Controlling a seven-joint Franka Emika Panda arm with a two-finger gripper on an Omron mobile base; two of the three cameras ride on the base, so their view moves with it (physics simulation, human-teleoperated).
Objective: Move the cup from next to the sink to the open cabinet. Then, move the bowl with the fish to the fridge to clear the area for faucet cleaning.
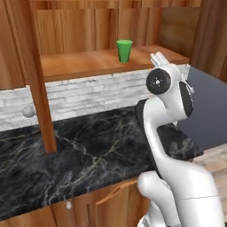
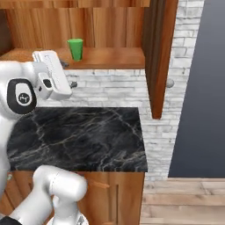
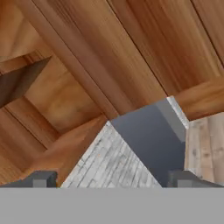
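Gripper [image 3: 112, 178] stands wide open and holds nothing, near the cabinet [image 1: 26, 62] shelf, while the cup [image 1: 124, 50] stands upright on that shelf, apart from it.

Small bright green tapered cup [image 1: 124, 50] upright on the reddish-brown wooden shelf of the open cabinet [image 1: 80, 64], towards its right end, white robot arm [image 1: 170, 133] rising before the black marble worktop [image 1: 88, 155], white brick wall [image 1: 88, 95] behind.
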